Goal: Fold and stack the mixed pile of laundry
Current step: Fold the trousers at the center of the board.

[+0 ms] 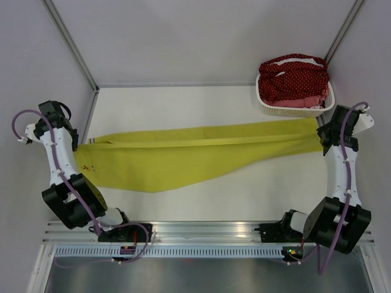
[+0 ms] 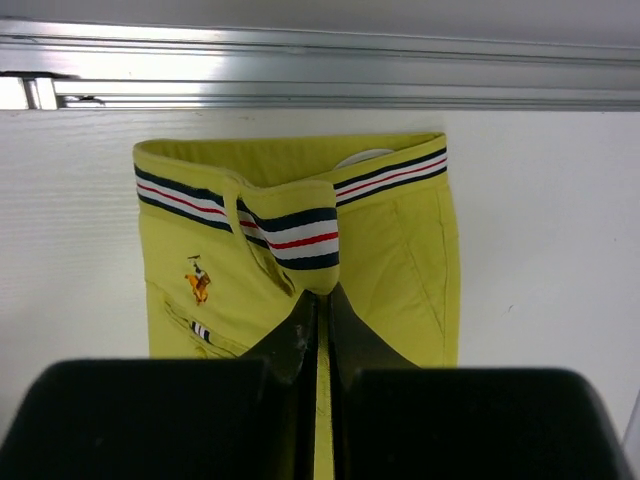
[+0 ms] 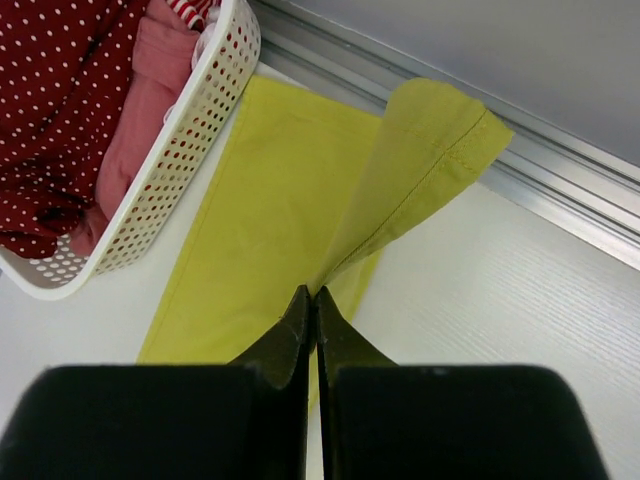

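Observation:
Yellow-green trousers (image 1: 183, 152) lie stretched across the table from left to right. Their striped waistband (image 2: 300, 235) and a small orange logo (image 2: 198, 282) show in the left wrist view. My left gripper (image 1: 78, 144) (image 2: 322, 296) is shut on a fold of the waistband. At the other end, my right gripper (image 1: 322, 138) (image 3: 313, 292) is shut on the hem of one leg (image 3: 430, 140), lifting it off the other leg (image 3: 270, 210). The rest of the laundry pile sits in a basket: dark red white-dotted cloth (image 1: 293, 76) (image 3: 60, 90), a salmon-pink piece (image 3: 145, 100), a red-white striped bit (image 3: 190, 10).
The white perforated basket (image 1: 267, 105) (image 3: 190, 130) stands at the back right, close to my right gripper. Aluminium frame rails run along the table's left edge (image 2: 320, 60) and right edge (image 3: 560, 180). Grey walls close in the back and sides.

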Robot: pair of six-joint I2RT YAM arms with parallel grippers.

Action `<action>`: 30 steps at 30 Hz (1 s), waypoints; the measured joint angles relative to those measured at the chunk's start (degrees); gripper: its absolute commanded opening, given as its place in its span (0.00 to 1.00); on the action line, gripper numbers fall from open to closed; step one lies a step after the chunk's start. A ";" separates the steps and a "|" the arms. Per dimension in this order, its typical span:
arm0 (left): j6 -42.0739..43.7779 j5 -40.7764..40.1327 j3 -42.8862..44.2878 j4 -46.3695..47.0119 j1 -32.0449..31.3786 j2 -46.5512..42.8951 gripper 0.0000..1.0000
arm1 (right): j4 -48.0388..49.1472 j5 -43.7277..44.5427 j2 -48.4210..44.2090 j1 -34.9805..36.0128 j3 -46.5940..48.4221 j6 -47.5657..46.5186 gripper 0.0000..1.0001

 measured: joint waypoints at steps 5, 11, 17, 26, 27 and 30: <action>0.00 -0.35 3.19 1.81 -1.33 5.88 0.02 | 2.95 1.05 7.37 3.17 2.21 -0.46 0.00; 0.07 -3.10 7.17 3.19 -4.39 11.56 0.02 | 5.29 3.43 14.43 5.92 5.68 -0.42 0.00; 0.44 -5.01 12.81 4.59 -7.89 17.51 0.02 | 6.14 4.96 16.13 6.34 7.10 -0.44 0.01; 0.39 -5.55 13.57 5.49 -8.31 22.01 0.02 | 3.63 5.62 14.16 6.62 7.17 -0.52 0.01; 0.39 -5.70 13.57 5.49 -8.31 22.01 0.02 | 2.97 6.08 12.83 6.67 6.82 -0.55 0.01; 0.39 -6.05 13.57 5.46 -8.31 21.99 0.02 | 0.28 7.41 6.40 6.69 5.57 -1.05 0.00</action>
